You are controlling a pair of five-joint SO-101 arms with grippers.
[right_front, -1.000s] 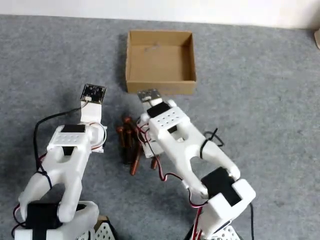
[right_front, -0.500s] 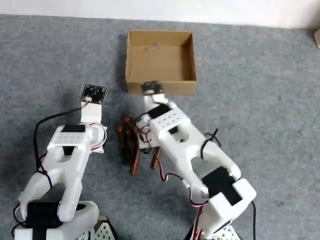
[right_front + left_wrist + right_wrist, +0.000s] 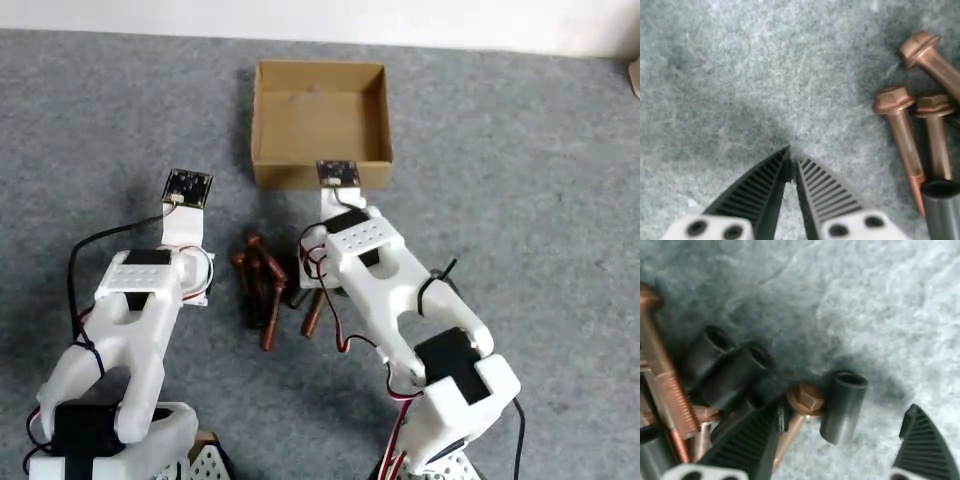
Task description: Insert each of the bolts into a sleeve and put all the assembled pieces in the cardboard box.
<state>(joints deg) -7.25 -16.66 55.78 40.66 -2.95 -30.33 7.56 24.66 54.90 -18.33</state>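
Note:
The open cardboard box (image 3: 312, 120) stands at the back of the grey carpet with nothing inside. Several copper bolts (image 3: 262, 290) lie in a loose pile between the two arms. My left gripper (image 3: 791, 161) is shut and empty, its tips on the carpet just beside three bolt heads (image 3: 894, 99). My right gripper (image 3: 847, 412) is open around a short black sleeve (image 3: 842, 407) lying on the carpet. A copper bolt (image 3: 807, 399) rests against that sleeve. Two more black sleeves (image 3: 737, 372) lie beside it in the pile.
Grey carpet covers the table, with free room to the right of the right arm (image 3: 400, 290) and to the left of the left arm (image 3: 140, 300). A further dark sleeve (image 3: 940, 200) lies by the bolts near the left gripper.
The right arm has swung to the right, and its wrist now sits close to the box's front wall. More of the bolts show. The left arm has kept still.

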